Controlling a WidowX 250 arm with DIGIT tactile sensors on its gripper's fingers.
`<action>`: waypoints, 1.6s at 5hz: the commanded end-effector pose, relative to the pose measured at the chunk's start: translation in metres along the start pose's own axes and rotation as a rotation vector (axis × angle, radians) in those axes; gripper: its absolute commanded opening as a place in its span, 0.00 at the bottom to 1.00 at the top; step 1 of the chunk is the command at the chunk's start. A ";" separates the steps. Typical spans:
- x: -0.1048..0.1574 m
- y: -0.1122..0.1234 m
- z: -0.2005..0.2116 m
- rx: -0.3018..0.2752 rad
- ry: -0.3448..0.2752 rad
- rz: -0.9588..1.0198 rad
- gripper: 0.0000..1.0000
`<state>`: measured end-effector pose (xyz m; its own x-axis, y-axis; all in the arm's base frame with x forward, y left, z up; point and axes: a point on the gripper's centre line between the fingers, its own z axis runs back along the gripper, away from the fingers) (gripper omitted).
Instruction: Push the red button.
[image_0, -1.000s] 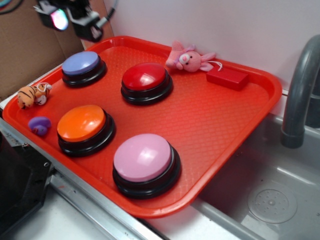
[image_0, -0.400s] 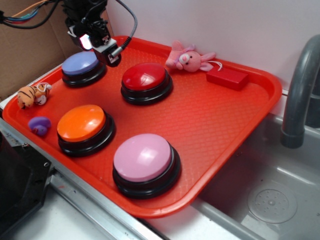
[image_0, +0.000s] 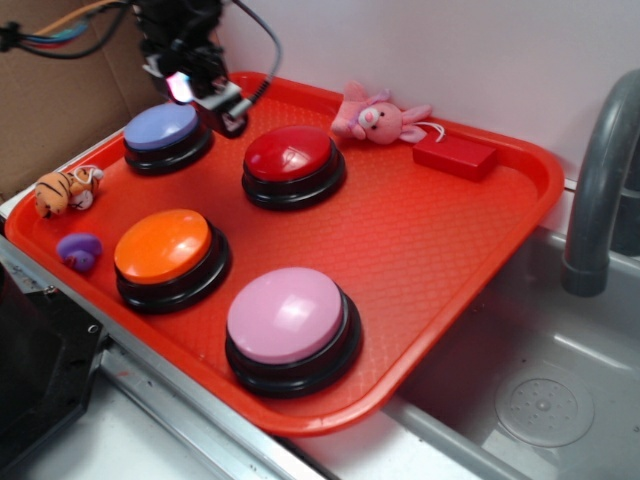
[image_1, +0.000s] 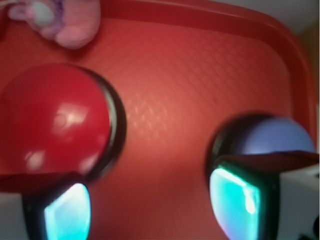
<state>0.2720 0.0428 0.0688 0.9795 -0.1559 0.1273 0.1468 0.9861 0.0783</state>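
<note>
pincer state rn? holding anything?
Pincer: open, empty, fingers apart above the tray between the red button and the blue button.

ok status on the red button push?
Gripper open, nothing between the jaws, between both rear buttons. Glossy red dome button untouched. Nothing in the way.

Deep glossy red button (image_0: 290, 153) on black base, left of the fingers (image_1: 67, 212) in the wrist view; lavender-blue button (image_0: 160, 126), also black-based, right of them. Fingers glowing cyan-green, edged black. Orange tray (image_0: 430, 230) with fine diamond texture beneath. Farther off: orange button (image_0: 163, 245), pink button (image_0: 286, 314), pink rabbit (image_0: 375, 117), small flat red block (image_0: 455, 154), orange-and-black striped tiger (image_0: 62, 190), purple lump (image_0: 79, 250). Grey faucet (image_0: 598, 190).
</note>
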 end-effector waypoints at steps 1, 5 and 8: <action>0.049 -0.039 0.022 0.020 -0.069 -0.109 1.00; 0.044 -0.046 -0.015 0.119 0.006 0.387 1.00; 0.035 -0.040 0.008 -0.004 -0.032 0.278 1.00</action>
<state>0.2853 0.0003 0.0557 0.9866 0.1218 0.1082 -0.1274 0.9908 0.0461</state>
